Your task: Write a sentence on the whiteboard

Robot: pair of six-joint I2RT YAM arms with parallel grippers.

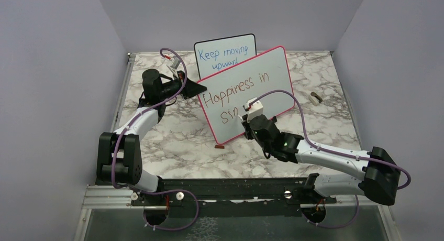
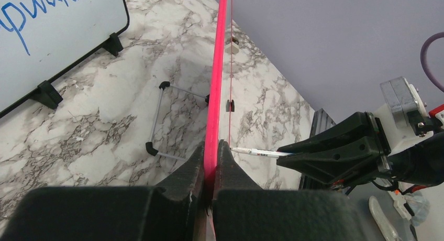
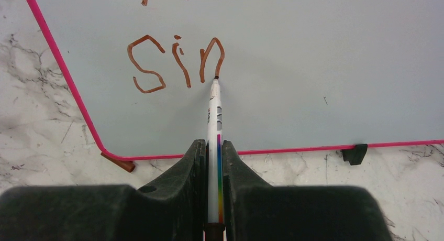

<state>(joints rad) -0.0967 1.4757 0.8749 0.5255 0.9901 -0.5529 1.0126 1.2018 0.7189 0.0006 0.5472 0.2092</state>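
**Stopped at "sin" on line two**

Left gripper has its jaws clamped on the pink edge of the whiteboard, which stands tilted on the marble table. Right gripper is pinched tight on a white marker sticking straight out ahead of its jaws, tip touching the board at the foot of the "n". The sentence reads "Happiness in" with "sin" underneath.

Cut off by the right wrist view's top edge: upper line of the sentence. Hidden behind the whiteboard: lower part of the black-framed board. Too small to identify: pale object.
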